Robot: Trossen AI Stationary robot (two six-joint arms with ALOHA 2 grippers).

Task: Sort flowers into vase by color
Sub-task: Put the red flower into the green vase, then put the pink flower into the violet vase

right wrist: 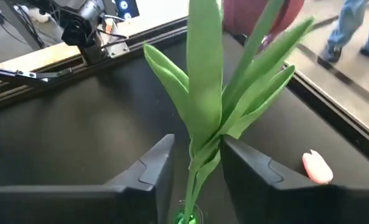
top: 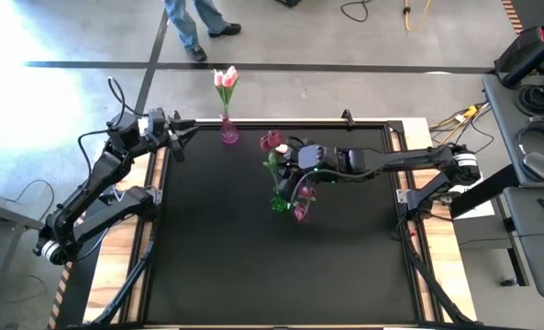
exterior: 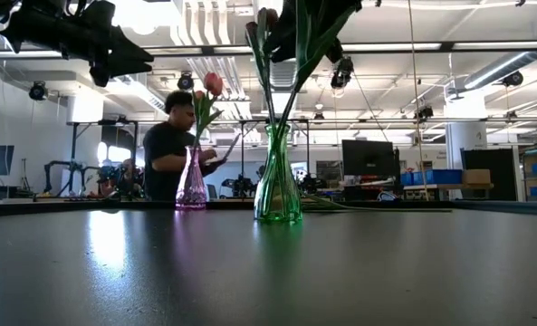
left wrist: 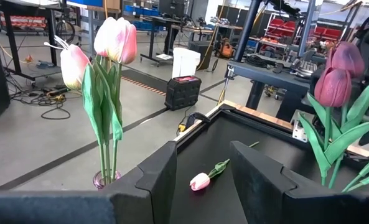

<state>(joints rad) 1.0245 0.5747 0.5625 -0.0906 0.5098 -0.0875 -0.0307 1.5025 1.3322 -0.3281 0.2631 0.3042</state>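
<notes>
A clear pink vase [top: 229, 134] stands near the table's far edge and holds pale pink-white tulips [left wrist: 114, 38]. A green vase [top: 279, 203] at mid-table holds dark magenta tulips [left wrist: 333, 86]. My right gripper [right wrist: 198, 146] is open just above the green vase's mouth [right wrist: 187, 218], one finger on each side of a magenta tulip's stem and leaves [right wrist: 204, 152]. One pale pink tulip [left wrist: 200, 181] lies flat on the table beyond the green vase. My left gripper [top: 174, 139] hovers open over the far left corner, facing the vases. My right gripper is open around the magenta tulip's stem [right wrist: 196, 177], low down, just above the vase mouth. A leaf [right wrist: 216, 149] lies against one finger [right wrist: 234, 155]; the other finger stands apart from it. The fingers come slanting down from the table's right. The tulip stands in the green vase, leaning toward the far edge.
The black table top [top: 253, 275] is bare toward its near edge and on the left. A raised frame [left wrist: 259, 115] rims the table. A person [exterior: 170, 149] stands beyond the far edge, behind the pink vase. Equipment and cables sit off the table's right side.
</notes>
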